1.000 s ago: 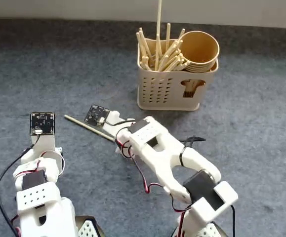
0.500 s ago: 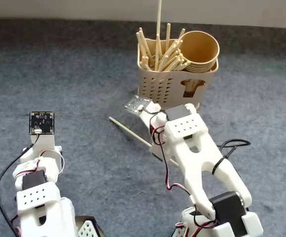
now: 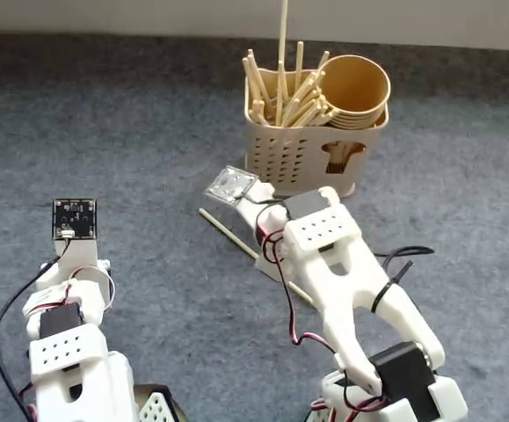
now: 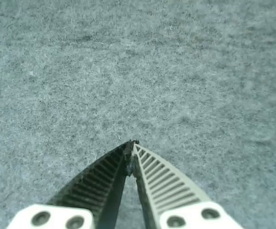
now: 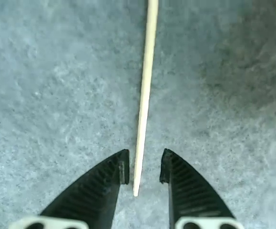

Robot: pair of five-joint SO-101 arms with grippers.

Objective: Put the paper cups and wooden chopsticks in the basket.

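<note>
High view made it look mostly done already. The basket [image 3: 300, 163] stood close to the far edge of the carpet [image 3: 105, 132], a bit right of the middle. It had a stack of cups [image 3: 356, 88] nested in its right half and a bunch of chopsticks [image 3: 280, 97] poking out of the left half. I couldn't spot any cups out on the carpet, so I'd guess that part was finished.

What was left, as far as I could tell, was one loose chopstick [image 3: 228, 231]. It lay flat on the carpet just in front of the basket, slanting from the basket's left front corner back toward the near edge, not touching it.

The right gripper [image 5: 143, 174] was down over that stick. Its jaws were only a little apart and straddled it, with a thin gap on each side, so it wasn't pinched. The stick ran straight out ahead from between the tips.

The left gripper [image 4: 132, 144] was parked near the carpet's near left corner, well away from everything. Its jaws were pressed tip to tip with nothing between them, over bare carpet.

So my read: cups in, nearly all sticks in, one stick to go. That last one would need a squeeze, a lift, then tipping it upright enough to drop in among the others without catching the rim.
</note>
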